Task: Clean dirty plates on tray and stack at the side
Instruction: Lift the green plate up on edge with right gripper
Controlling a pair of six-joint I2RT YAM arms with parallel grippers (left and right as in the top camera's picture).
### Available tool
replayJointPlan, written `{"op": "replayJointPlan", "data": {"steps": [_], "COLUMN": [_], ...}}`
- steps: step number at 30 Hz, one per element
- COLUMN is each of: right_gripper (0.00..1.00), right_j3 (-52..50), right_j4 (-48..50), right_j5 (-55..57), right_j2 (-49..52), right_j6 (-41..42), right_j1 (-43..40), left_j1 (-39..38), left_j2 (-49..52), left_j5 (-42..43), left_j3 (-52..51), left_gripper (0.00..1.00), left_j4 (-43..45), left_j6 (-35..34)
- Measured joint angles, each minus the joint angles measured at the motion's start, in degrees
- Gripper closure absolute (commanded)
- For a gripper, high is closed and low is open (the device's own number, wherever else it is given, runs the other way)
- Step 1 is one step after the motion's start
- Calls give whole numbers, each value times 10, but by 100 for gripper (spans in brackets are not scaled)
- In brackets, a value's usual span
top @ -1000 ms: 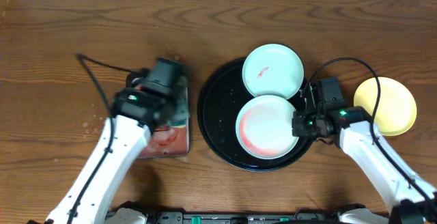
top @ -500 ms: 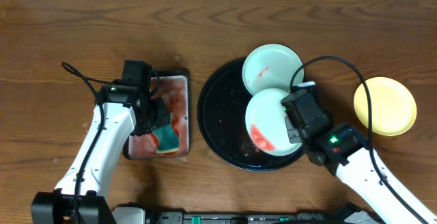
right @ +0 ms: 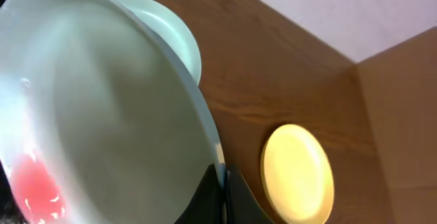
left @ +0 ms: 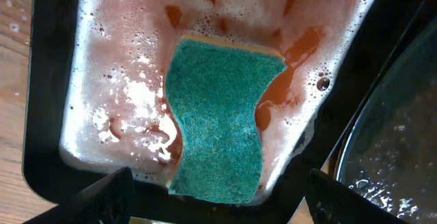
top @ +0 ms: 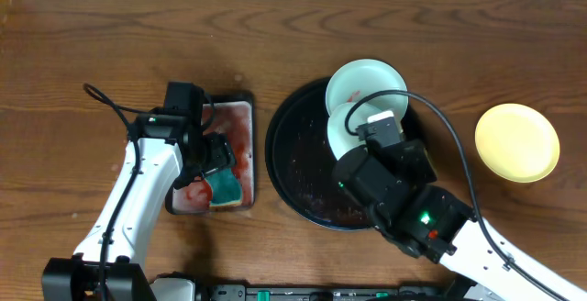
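The right gripper (right: 222, 186) is pinching the rim of the smeared plate (right: 102, 115) and holds it tilted over the upper right part of the tray (top: 298, 177). A red smear (right: 31, 183) sits low on the plate's face, at the lower left of the right wrist view. The second plate (top: 371, 83) lies at the tray's top edge, and the yellow plate (top: 516, 141) rests on bare table (top: 92, 26) at the right of the overhead frame.

The left gripper (left: 217, 197) hangs with its fingers spread wide, gripping nothing, above the sponge (left: 218, 121), which lies in the foamy pink liquid of the small tray (left: 44, 115) at centre left.

The step in hand looks like tipping the smeared plate to drain it into the tray, the sponge having been put down. To do it well, the left gripper should stay still and leave the sponge in the small tray while the plate drains. The right gripper should keep the smeared face turned towards the left arm, and hold the plate over the tray and clear of the second plate. A rim pinch is slippery when wet, so the tipping should stay gentle.
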Motion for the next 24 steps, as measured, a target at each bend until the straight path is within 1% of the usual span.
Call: {"op": "replayJointPlan", "data": {"steps": [5, 10, 16, 24], "right_gripper": [99, 99, 99, 99], "right_j3": [0, 0, 0, 0], "right_j4": [0, 0, 0, 0], "right_j5": [42, 56, 86, 106], "right_j2": [0, 0, 0, 0], "right_j6": [-45, -76, -89, -91], "right_j1": [45, 75, 99, 100], "left_j1": [0, 0, 0, 0], "left_j2": [0, 0, 0, 0], "left_j5": [0, 0, 0, 0], "left_j3": [0, 0, 0, 0], "left_gripper": [19, 19, 19, 19], "left_j4": [0, 0, 0, 0], "left_j6": [0, 0, 0, 0]}}
